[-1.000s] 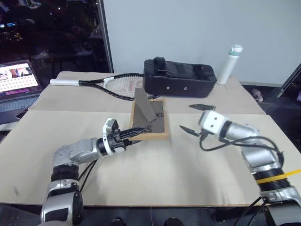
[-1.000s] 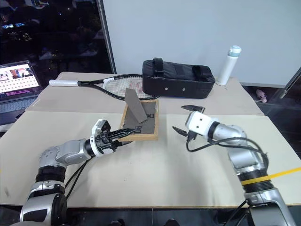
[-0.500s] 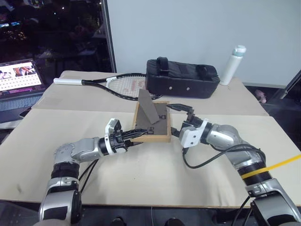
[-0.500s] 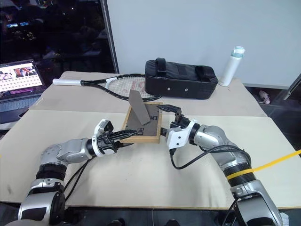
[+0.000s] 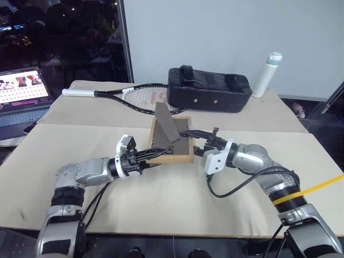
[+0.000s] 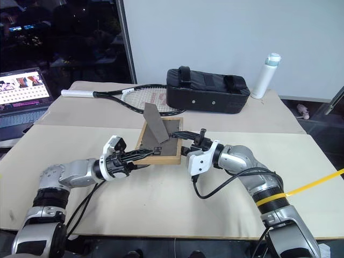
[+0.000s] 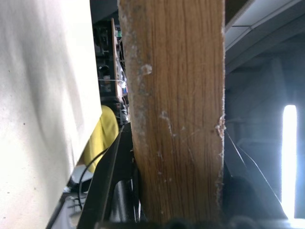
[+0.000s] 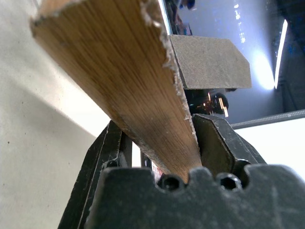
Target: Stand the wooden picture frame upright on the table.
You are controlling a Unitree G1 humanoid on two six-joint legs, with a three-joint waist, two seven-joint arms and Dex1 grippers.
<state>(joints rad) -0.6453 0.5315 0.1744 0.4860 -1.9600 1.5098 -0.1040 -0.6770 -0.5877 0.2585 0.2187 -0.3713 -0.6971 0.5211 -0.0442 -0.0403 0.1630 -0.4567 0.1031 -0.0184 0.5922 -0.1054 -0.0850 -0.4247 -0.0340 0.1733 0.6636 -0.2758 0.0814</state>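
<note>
A pale bench (image 5: 161, 215) sits below the wooden picture frame (image 5: 172, 141), held face-down over its middle, stand (image 5: 165, 125) folded out. The left pincer (image 5: 152, 155) is clamped on its near-left corner, the right pincer (image 5: 198, 135) on its right edge. Uneven lifting could twist the frame loose. Wrist views alone show wood wedged between black fingers (image 8: 217, 143)

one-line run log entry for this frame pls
stage: two-gripper grasp | left gripper: shut on small light-wood picture frame, near edge | right gripper: closing on right edge | frame: face-down, stand out | pale beige table: frame not upright
</note>
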